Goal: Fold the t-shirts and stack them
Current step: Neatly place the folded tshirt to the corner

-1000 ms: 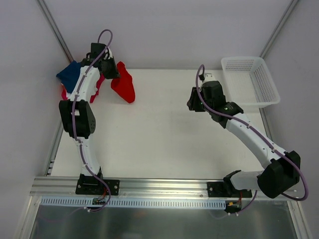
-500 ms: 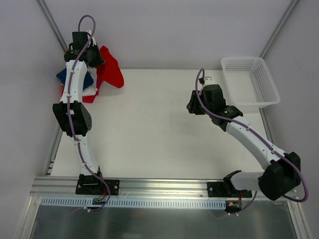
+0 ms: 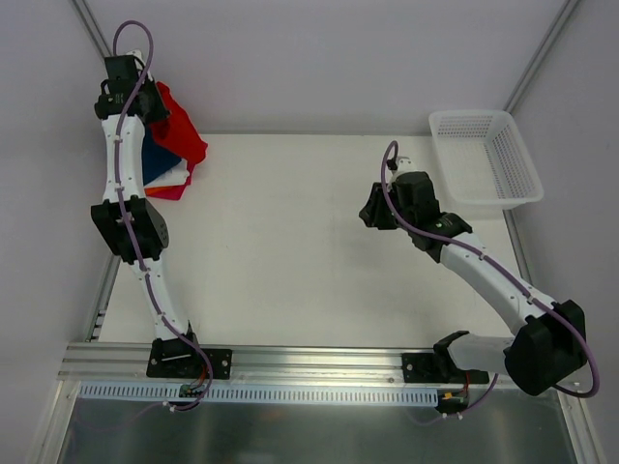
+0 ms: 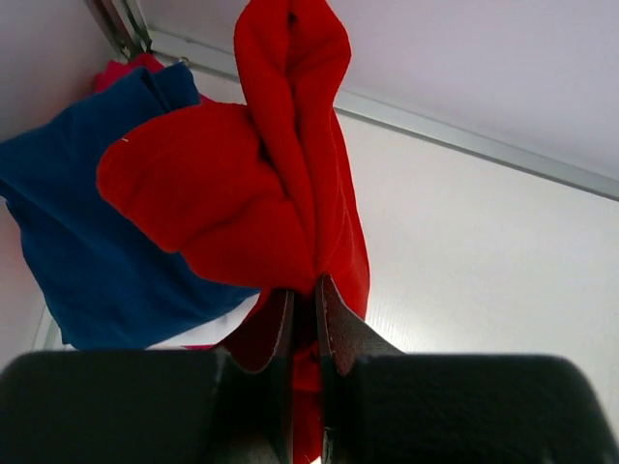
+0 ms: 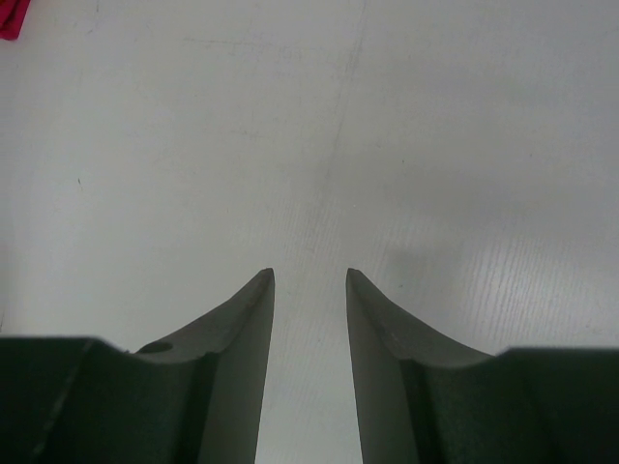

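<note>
Left claw: the left gripper [image 4: 305, 290] is clenched on a bunched fold of the red shirt [image 4: 261, 193], with the cloth pinched between nearly meeting fingers.
Red shirt: gathered in thick folds and lifted clear of the tabletop [image 3: 290, 251]. It hangs over the far left corner, above the pile.
Pile: it lies at the tabletop's far left corner. The navy shirt [image 4: 87, 251] is uppermost, with an edge of the white shirt [image 3: 177, 175] showing under it and a bit of the magenta shirt [image 4: 121, 70] peeking out behind the navy.
Right claw: the right gripper [image 5: 309, 280] is released, its jaws apart with nothing between them. It hovers over bare tabletop right of centre.
Basket: the basket [image 3: 513, 159] is white mesh and sits at the far right corner, near the right gripper but apart from it.
</note>
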Motion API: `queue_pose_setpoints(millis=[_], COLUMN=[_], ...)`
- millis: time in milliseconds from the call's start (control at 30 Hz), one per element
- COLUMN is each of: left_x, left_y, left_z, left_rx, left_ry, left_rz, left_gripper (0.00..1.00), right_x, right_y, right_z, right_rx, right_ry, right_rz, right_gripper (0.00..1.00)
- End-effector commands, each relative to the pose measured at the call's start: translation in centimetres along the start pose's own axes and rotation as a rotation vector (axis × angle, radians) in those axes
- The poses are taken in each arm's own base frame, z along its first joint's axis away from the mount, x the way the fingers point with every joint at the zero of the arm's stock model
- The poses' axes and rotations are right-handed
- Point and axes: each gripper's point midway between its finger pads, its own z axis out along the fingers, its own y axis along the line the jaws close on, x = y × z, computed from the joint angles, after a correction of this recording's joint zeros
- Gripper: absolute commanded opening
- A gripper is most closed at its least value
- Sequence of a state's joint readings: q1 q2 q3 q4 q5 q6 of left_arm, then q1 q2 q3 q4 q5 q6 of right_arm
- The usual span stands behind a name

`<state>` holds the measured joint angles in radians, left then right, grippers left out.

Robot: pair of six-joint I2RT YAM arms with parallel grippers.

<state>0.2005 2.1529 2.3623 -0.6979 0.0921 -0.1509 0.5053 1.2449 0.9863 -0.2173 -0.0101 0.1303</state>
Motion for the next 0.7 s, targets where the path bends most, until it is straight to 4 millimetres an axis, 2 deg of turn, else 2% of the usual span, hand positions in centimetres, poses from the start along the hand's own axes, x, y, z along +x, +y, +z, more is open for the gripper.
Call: queue_pose_setpoints(millis=[0,133,400,667], left_x=[-4.5,-4.5,-4.1,-0.8], left_y=[-0.4,1.4,7.9,11.5], left_z=[-2.4,-2.1,-2.3,-0.5], left_rx=[-0.009,-0.062,-0.350,-0.505], left_ry=[-0.135,-0.135,-0.136,-0.058], left_rz=[0.056,0.052,0.029,0.023], left_gripper=[0.00,0.00,0.00,0.00], right_x=[-1.5,-1.1,-0.6,-0.6], right_y=[1.3,1.2,1.3,1.9], right_z=[-0.4,-0.5,-0.5,-1.5], right_rx=[-0.061,-0.060,-0.075,-0.110], right_ry=[-0.052,-0.047,-0.034,-0.045], right_rz=[0.021,0.017,0.015,0.030], right_gripper=[0.39,0.39,0.39,0.39])
